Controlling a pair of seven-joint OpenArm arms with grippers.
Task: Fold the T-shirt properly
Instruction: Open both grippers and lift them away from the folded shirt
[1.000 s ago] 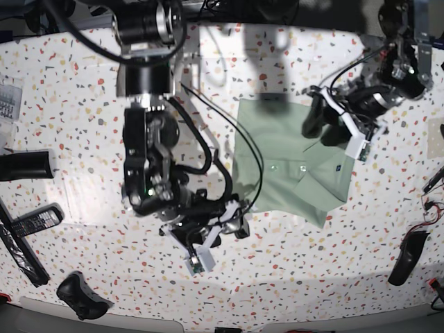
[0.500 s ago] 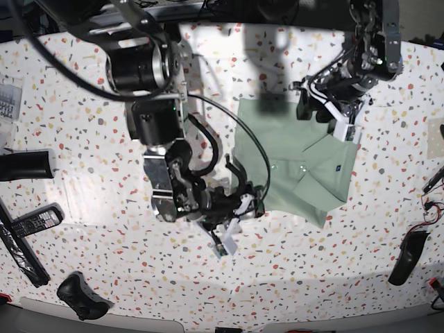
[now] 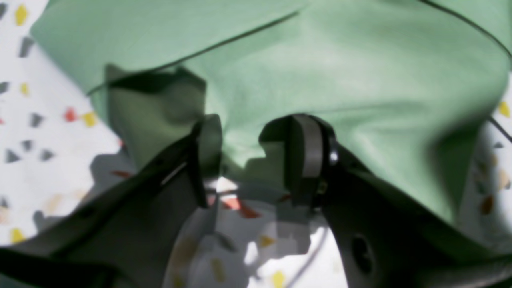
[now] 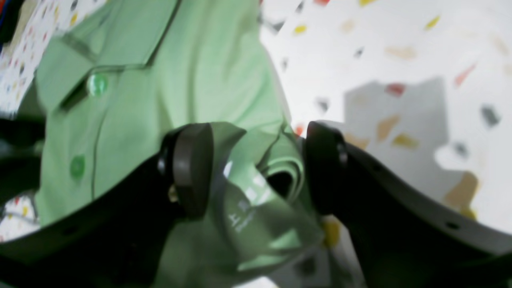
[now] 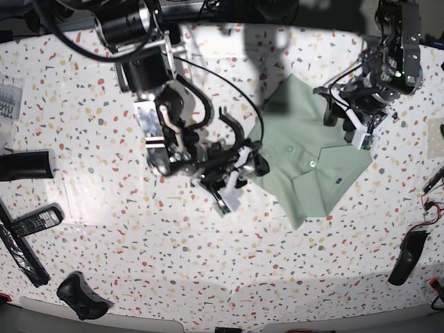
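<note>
Button-up shirt (image 5: 281, 177): a pale green, plain garment, lying on the speckled desk (image 5: 159, 277) in a compact, many-sided bundle, turned at a slant between the two arms in the base view.
Front details: two buttons, the upper (image 5: 291, 149) and the lower (image 5: 313, 164), face up; a small dark label (image 5: 338, 181) lies near the edge on the left arm's side.
Left claw (image 3: 258, 160): fingers apart, over an edge of the cloth; folds show between and beyond the fingertips, with no pinch to be seen.
Right claw (image 4: 258, 168): fingers set widely apart, one on either side of a rumpled, curled edge that bears pale print (image 4: 250, 196); the cloth is not clamped.
Step in hand: judged to be the straightening or regripping of a partly folded bundle; the sleeves and body appear gathered in, but the outline remains irregular.
Next move: probably calls for each claw to settle low about its edge and close on all the layers meant to travel together, after which the bundle may be squared or folded over.
Likely fault: a shallow grip could take only the top layer and drag the fold open, while unequal pulls could skew it further.
</note>
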